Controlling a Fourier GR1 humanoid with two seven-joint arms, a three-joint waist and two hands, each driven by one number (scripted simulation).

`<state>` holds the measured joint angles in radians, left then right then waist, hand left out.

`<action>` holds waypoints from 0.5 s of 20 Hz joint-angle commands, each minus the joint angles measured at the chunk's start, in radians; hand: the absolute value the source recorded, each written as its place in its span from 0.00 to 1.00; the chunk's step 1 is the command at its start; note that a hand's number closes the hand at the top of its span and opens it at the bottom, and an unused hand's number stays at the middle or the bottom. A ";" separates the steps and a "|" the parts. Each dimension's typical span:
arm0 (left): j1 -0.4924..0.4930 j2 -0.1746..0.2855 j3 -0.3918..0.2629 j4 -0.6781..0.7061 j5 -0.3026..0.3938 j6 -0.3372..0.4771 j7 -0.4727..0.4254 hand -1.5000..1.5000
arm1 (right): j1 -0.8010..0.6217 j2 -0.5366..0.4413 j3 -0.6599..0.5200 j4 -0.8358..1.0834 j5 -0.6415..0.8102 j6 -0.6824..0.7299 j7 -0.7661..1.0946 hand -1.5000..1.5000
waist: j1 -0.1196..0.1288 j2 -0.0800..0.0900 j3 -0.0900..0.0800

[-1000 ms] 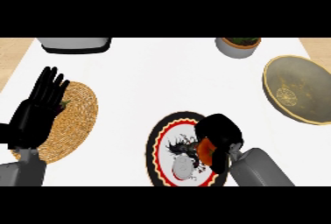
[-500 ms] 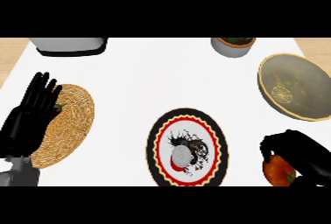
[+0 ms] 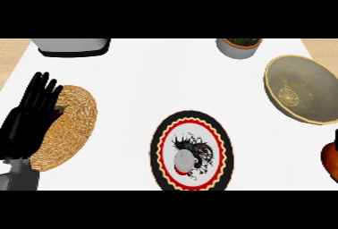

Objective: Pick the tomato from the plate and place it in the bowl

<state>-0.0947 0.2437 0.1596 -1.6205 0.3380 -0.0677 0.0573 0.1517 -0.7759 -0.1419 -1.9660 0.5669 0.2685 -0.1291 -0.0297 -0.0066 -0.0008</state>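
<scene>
Woven mat at left lies under the flat, straight-fingered left hand; the plate sits bottom centre. The tomato shows at the right edge below the bowl, touching a sliver of the right hand; its grip cannot be told.

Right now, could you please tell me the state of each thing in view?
Plate: flat on the counter, no fruit on it.
Bowl: upright, empty.
Tomato: off the plate, outside the bowl, cut off at the view's right edge.
Left hand: open, fingers up, resting at the view's left.
Woven mat: flat, partly hidden by that hand.
Plant pot: upright at the far edge.
</scene>
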 commanded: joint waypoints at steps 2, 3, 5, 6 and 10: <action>-0.026 -0.028 -0.026 0.037 -0.038 0.012 -0.030 0.50 | -0.036 -0.044 -0.243 -0.034 -0.140 0.072 0.060 1.00 | 0.010 0.004 0.000; -0.021 -0.035 -0.041 -0.080 -0.015 0.046 0.073 0.50 | -0.039 -0.003 -0.210 0.002 -0.097 0.059 0.068 1.00 | 0.025 0.004 0.001; 0.011 -0.010 -0.008 0.006 -0.008 -0.021 -0.009 0.50 | -0.162 -0.041 -0.243 0.071 -0.174 0.131 0.136 1.00 | 0.036 0.007 0.000; -0.054 -0.013 -0.017 -0.007 -0.005 0.004 0.034 0.50 | -0.195 -0.027 -0.249 0.131 -0.170 0.098 0.105 1.00 | 0.036 0.008 0.001; -0.057 -0.021 -0.030 0.010 -0.024 -0.001 0.035 0.50 | -0.311 -0.033 -0.252 0.296 -0.143 0.085 0.082 1.00 | 0.039 0.009 0.001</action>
<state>-0.1332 0.2205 0.1353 -1.6141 0.3188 -0.0647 0.0739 -0.0463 -0.7940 -0.3563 -1.7989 0.4460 0.3423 -0.0481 0.0017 0.0003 -0.0003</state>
